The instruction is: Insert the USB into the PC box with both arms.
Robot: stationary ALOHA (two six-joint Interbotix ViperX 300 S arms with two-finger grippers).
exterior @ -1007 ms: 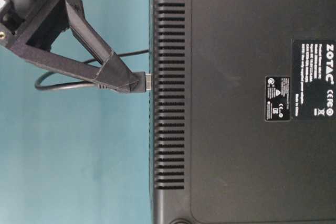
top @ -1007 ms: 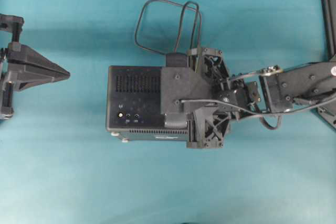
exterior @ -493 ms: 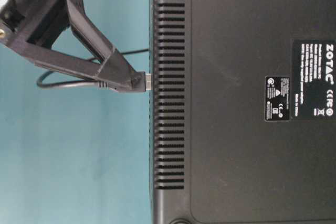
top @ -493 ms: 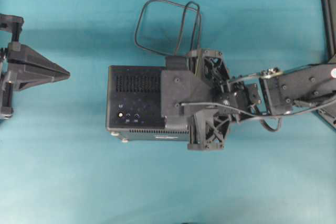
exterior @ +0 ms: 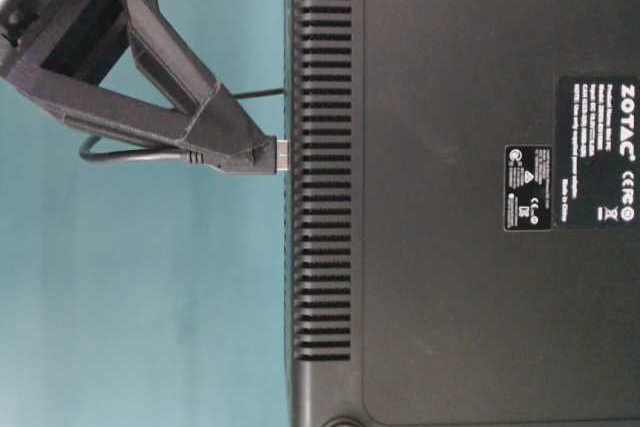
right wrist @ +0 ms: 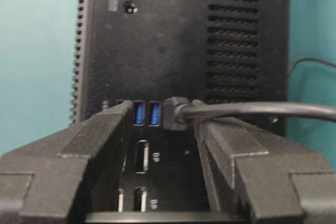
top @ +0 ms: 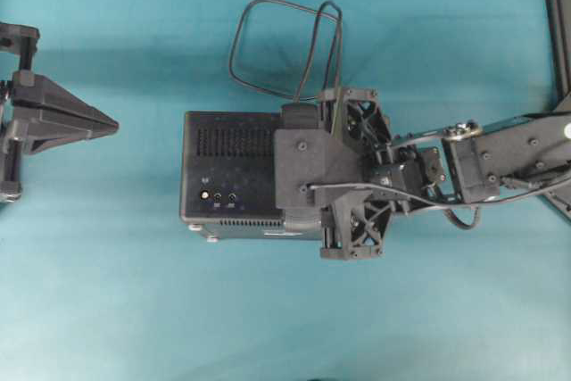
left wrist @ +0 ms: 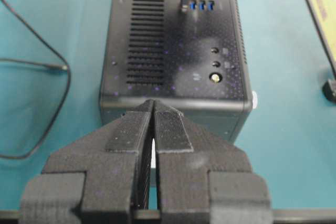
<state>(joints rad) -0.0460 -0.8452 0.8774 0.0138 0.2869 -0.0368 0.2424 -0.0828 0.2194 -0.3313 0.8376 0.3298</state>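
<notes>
Spread wider than a second ago, the right gripper [top: 287, 167] now shows more of the cable loop behind its wrist housing and sits slightly lower over the PC box [top: 227, 144] in the overhead view, while the USB [top: 277, 46] cable curls on the teal table [top: 134, 310] beyond the box's far edge, clear of the left arm. Well apart at the frame's left, the left gripper [top: 111, 125] points at the box without touching it, apparently waiting in reserve. At table level, one finger of the right gripper rests against the plug's black body, whose metal tip [exterior: 283, 154] meets the slotted vent grille [exterior: 320, 147]; whether the finger is touching or just beside it cannot be told. From the left wrist, the left gripper [left wrist: 153, 106] is clenched on nothing, its pads [left wrist: 170, 129] pressed together just short of the box's near end, with the blue ports [left wrist: 202, 6] far beyond. From the right wrist, the fingers [right wrist: 105, 124] stand released on either side of the plug [right wrist: 175, 113], which looks only partly in the socket beside two free blue ports [right wrist: 146, 113]; the cable runs off rightward over the right-hand finger, the one thing likely to snag a withdrawal.
</notes>
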